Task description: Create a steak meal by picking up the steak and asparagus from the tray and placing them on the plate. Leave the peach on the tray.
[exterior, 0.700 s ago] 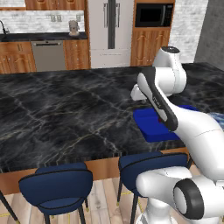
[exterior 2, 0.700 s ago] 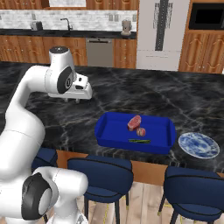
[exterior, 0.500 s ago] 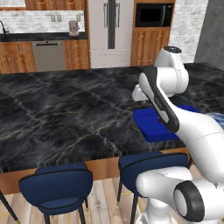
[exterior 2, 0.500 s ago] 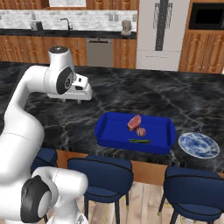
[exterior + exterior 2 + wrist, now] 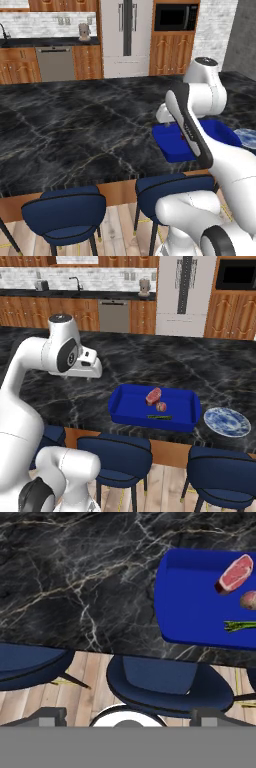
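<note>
- Comparing with the pictures of a moment ago, nothing on the counter has shifted: the tray (image 5: 153, 408) and its food lie where they did, and the arm has drawn back toward its base, its head still hanging over the dark marble counter (image 5: 150, 363) to the left of the tray.
- The gripper (image 5: 128, 714) shows in the hand view as two grey finger tips (image 5: 48, 716) near the bottom edge, standing wide apart with nothing between them.
- It hangs well apart from the tray, above the counter's front edge and the stools; in the hand view the tray sits up and to the right of the tips.
- One steak (image 5: 153, 396) lies toward the tray's back, one peach (image 5: 161, 406) just beside it on the near side, and one asparagus (image 5: 159, 417) stalk lies along the front wall.
- One plate (image 5: 227, 421) rests on the counter just right of the tray, nothing on it.
- Three blue stools (image 5: 115, 455) line the counter's front in the right base view.
</note>
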